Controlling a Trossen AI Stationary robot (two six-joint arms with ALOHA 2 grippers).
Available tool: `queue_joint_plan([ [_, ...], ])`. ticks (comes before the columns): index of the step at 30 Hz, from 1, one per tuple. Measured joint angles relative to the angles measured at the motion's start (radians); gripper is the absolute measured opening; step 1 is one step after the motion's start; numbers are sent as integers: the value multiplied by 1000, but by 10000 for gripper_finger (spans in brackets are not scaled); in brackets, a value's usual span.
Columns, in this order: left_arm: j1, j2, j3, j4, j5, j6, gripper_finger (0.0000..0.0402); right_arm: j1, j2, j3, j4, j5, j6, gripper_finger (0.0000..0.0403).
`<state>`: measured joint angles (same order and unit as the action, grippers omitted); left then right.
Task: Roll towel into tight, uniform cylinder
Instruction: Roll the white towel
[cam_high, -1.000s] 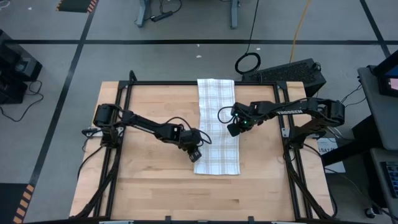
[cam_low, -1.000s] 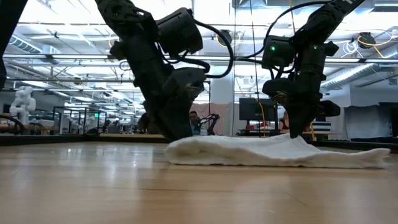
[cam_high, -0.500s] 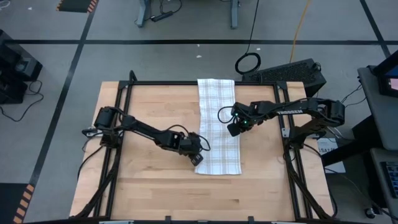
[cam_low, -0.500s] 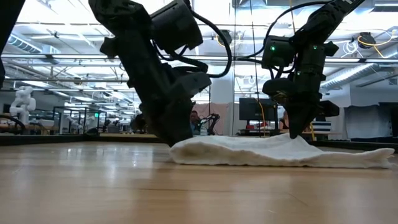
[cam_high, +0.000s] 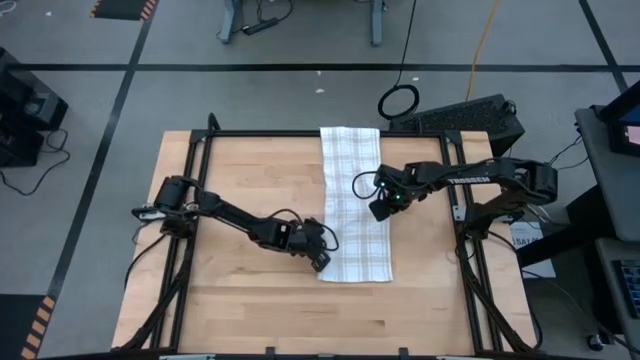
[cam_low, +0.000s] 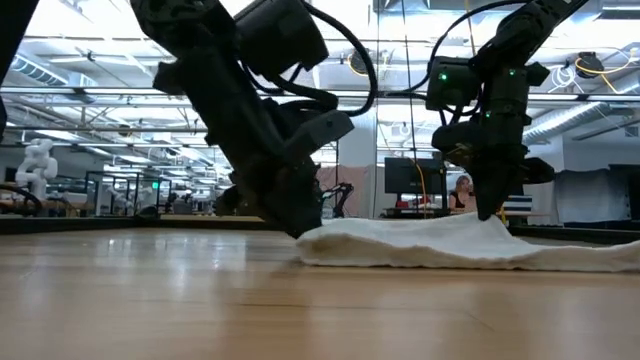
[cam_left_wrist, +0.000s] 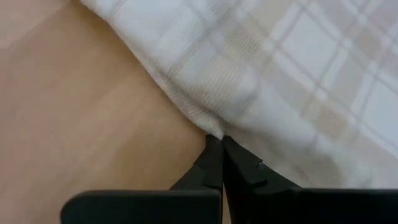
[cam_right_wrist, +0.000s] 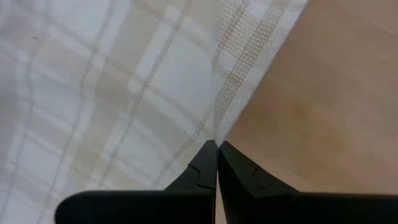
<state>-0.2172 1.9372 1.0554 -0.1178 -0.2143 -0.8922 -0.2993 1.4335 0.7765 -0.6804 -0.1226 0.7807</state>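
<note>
Left arm reaches from the left edge of the wooden table toward the centre. The left gripper sits low at the towel's left long edge, close to the near end. In the left wrist view its fingers are pressed together, with the fabric edge pinched at their tips. In the low view the left gripper meets the raised end of the cloth just above the tabletop.

The towel is a white cloth with a faint beige check. It lies as a long narrow strip down the middle of the table, its far end reaching the table's far edge and the black frame there. It is flat, with no roll visible. In the low view the towel shows as a low, rumpled mound lying on the wood.

Right arm comes in from the right side. The right gripper is at the towel's right long edge, about midway along the strip. In the right wrist view its fingers are together, tips at the cloth's edge where it meets bare wood, nipping the hem. In the low view the right gripper points straight down onto the cloth.
</note>
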Motion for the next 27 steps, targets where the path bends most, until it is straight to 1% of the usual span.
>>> queue_joint_plan([
  [9,-95,-19,-3,-2,2,-150,1,0,-58,0,-9,20,42,0],
  [12,-125,-20,-3,-1,-22,-191,1,0,-59,0,-9,20,38,0],
  [15,-135,-20,-3,1,-43,-203,1,0,-59,0,6,20,38,0],
  [20,-123,-22,-3,9,-27,-223,3,0,-59,0,32,19,45,0],
  [22,-115,-25,-3,34,-23,-212,14,1,-59,0,35,16,51,0],
  [25,-103,-51,-1,75,-21,-178,43,9,-59,0,35,-7,62,0],
  [27,-96,-71,-1,62,-21,-175,63,21,-59,0,33,-36,69,0],
])
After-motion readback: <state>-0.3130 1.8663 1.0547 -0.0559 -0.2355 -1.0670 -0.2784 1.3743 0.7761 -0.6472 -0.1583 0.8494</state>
